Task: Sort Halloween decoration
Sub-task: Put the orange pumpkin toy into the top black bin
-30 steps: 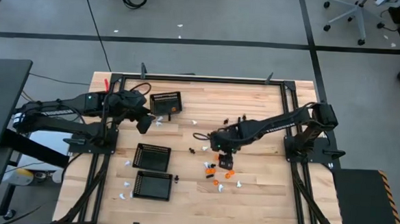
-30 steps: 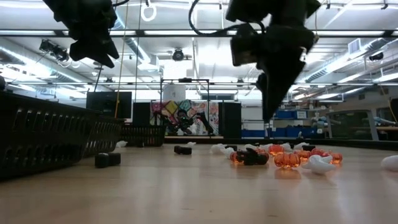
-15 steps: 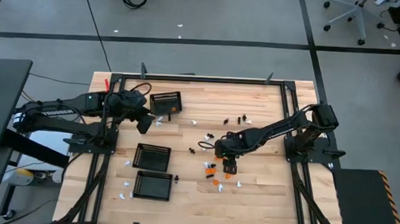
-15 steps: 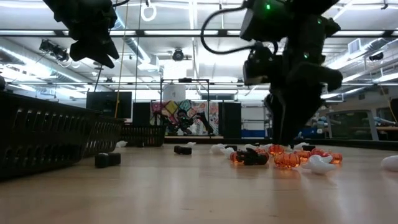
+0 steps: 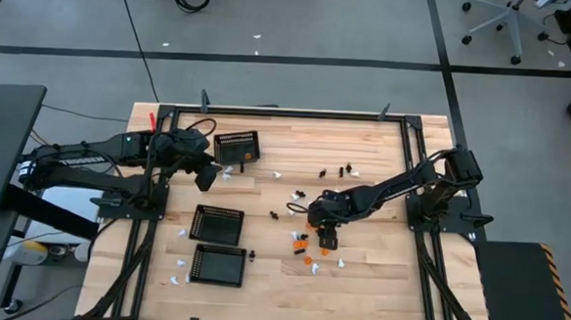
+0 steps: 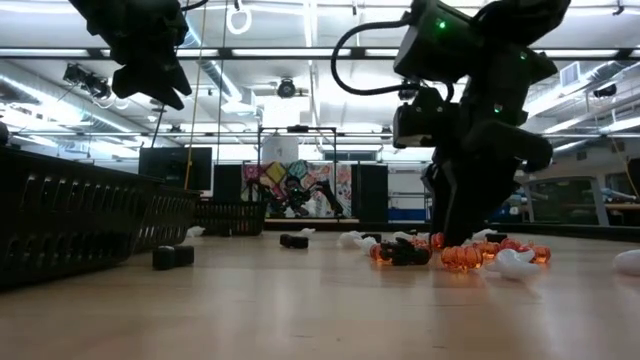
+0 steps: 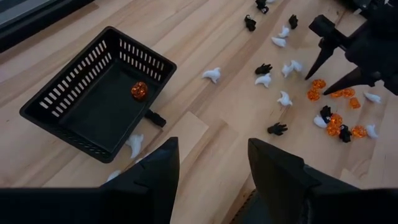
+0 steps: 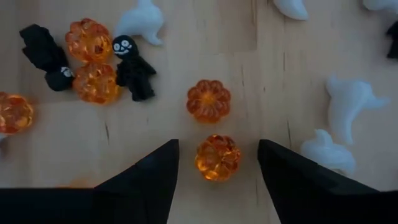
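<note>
Over the last second my right gripper [image 8: 214, 168] has dropped from above the table to just over the wood, so an orange pumpkin [image 8: 217, 157] now sits between its two spread fingers, which have begun narrowing but do not yet touch it. I judge that I am about to pick this pumpkin for sorting. Just beyond it lies a second pumpkin [image 8: 208, 101], then black figures [image 8: 135, 66] and white ghosts [image 8: 346, 98] scattered around. From above, my right arm reaches in from the right edge, bent down over the cluster [image 5: 312, 245] at mid-table. Farther off, my left gripper [image 5: 204, 174] hangs unmoved, fingers open and empty, beside a basket [image 7: 60, 107] holding one pumpkin.
</note>
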Tool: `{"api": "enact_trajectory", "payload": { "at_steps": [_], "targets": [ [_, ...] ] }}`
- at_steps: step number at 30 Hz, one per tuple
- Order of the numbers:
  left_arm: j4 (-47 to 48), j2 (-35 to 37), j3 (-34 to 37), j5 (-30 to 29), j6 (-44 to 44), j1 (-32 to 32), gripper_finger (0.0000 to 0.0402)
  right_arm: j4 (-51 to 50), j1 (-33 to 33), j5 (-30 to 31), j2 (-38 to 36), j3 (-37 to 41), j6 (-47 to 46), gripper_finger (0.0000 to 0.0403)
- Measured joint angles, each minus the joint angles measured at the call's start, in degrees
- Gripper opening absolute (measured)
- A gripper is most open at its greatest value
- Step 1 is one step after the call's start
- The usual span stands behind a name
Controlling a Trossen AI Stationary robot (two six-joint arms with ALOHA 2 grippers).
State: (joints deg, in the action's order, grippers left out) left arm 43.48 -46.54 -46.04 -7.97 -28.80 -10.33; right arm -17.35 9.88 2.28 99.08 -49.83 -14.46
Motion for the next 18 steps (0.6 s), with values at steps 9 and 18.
{"api": "enact_trajectory", "payload": {
  "at_steps": [9,18],
  "targets": [
    [0.0,0.0,0.0,0.0,0.0,0.0,0.0199,1.3,1.2,1.7,-0.1,1.1,1.0,0.0173],
    [0.0,0.0,0.0,0.0,0.0,0.0,0.0199,1.4,1.2,1.0,0.0,1.2,1.1,0.0098]
  ]
}}
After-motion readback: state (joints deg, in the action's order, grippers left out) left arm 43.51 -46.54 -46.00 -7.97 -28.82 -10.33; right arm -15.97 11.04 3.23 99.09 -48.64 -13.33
